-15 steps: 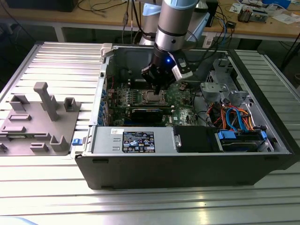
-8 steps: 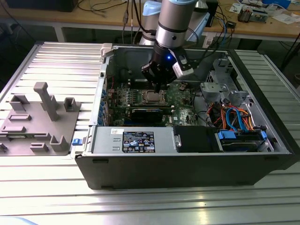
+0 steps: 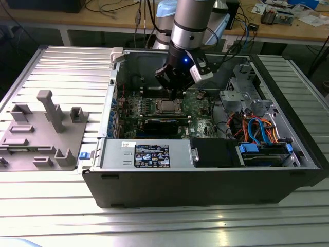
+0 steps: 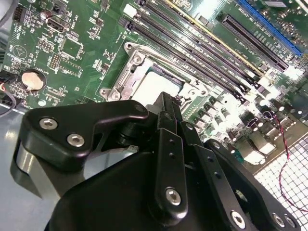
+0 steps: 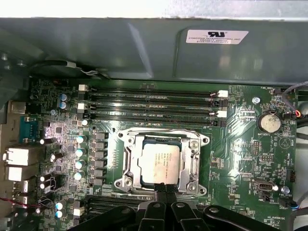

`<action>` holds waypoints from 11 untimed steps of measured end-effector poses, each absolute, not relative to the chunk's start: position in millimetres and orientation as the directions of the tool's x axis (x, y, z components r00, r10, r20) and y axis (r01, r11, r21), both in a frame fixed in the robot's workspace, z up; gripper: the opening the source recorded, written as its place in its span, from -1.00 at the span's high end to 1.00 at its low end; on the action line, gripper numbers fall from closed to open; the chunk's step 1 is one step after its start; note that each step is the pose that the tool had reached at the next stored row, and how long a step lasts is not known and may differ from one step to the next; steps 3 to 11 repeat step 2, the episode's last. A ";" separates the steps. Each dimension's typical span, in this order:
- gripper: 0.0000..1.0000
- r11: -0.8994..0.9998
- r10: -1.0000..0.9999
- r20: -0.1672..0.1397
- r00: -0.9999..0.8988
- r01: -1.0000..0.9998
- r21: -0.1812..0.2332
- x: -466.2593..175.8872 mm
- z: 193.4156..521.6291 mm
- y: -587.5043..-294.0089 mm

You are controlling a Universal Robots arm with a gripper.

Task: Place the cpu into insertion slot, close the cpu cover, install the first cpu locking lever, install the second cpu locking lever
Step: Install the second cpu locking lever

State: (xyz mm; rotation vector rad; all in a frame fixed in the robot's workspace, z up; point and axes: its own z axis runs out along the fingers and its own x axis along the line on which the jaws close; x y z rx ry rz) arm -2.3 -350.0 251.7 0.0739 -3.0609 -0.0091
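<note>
At motherboard centre: cpu sitting in insertion slot, cpu cover lying closed around it. Gripper hovering at near rim, fingertips together, holding nothing. Placement judged done; lever state unclear.

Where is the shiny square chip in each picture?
Exterior view: the chip sits mid-board inside the computer case, just under the gripper.
First wrist view: chip inside the metal frame.
Second wrist view: chip beyond the gripper.
Shared landmark: the long black memory slots.
</note>
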 end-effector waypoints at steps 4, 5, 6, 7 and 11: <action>0.79 0.999 -0.048 0.080 -0.996 -0.048 0.008 -2.3 251.7 -350.0; 0.79 0.999 -0.048 0.080 -0.996 -0.048 0.008 -2.3 251.7 -350.0; 0.79 0.999 -0.048 0.080 -0.996 -0.048 0.008 -2.3 251.7 -350.0; 0.79 0.999 -0.048 0.080 -0.996 -0.048 0.008 -2.3 251.7 -350.0; 0.79 0.999 -0.048 0.080 -0.996 -0.048 0.008 -2.3 251.7 -350.0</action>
